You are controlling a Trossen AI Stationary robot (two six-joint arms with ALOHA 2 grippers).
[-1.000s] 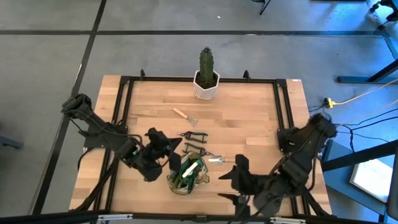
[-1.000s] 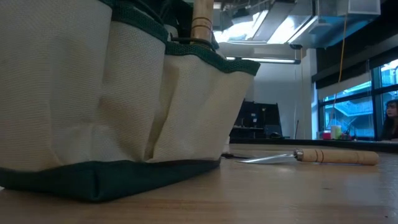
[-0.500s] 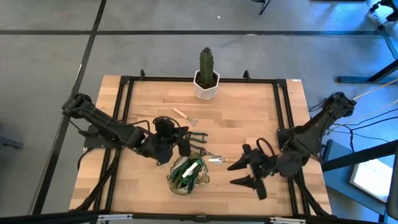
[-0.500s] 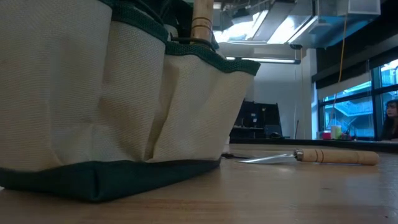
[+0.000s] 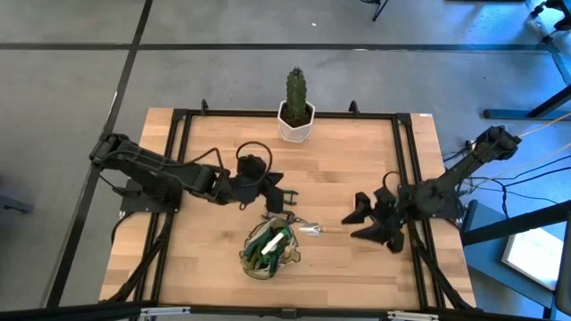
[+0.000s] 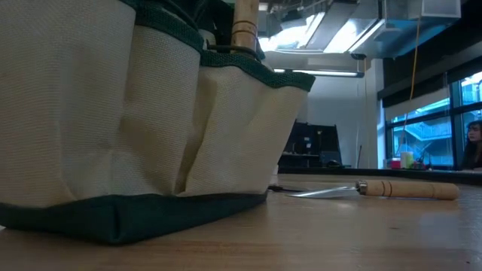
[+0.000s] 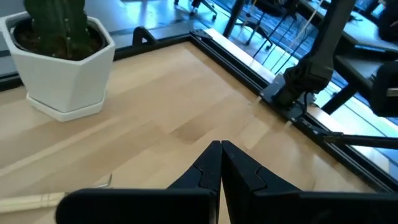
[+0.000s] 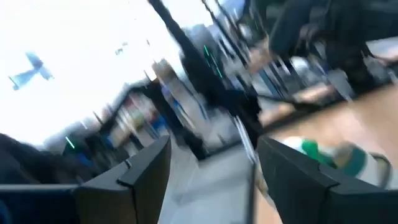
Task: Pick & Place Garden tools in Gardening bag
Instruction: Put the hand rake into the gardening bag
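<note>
The olive and tan gardening bag [image 5: 268, 250] stands near the table's front centre. It holds a green sprayer and a wooden handle [image 6: 243, 22] that sticks up. It fills the left of the low view [image 6: 128, 120]. The wooden-handled trowel [image 5: 312, 229] lies right of the bag and also shows in the low view [image 6: 376, 188]. A dark tool [image 5: 277, 214] lies just behind the bag. My left gripper [image 5: 278, 185] is shut and empty above the table's middle. The fork [image 7: 37, 199] lies below and behind it. My right gripper [image 5: 359, 223] is open and empty, right of the trowel.
A cactus in a white pot [image 5: 296, 114] stands at the far edge's middle and shows in the left wrist view [image 7: 62, 56]. Black frame rails [image 5: 406, 160] run along the table's sides. A person [image 6: 474, 143] sits far off in the room.
My left gripper has gone from beside the bag toward the far edge and the right, over the tools behind the bag. My right gripper has gone from the near edge toward the far edge, and its arm has drawn back toward the right edge.
</note>
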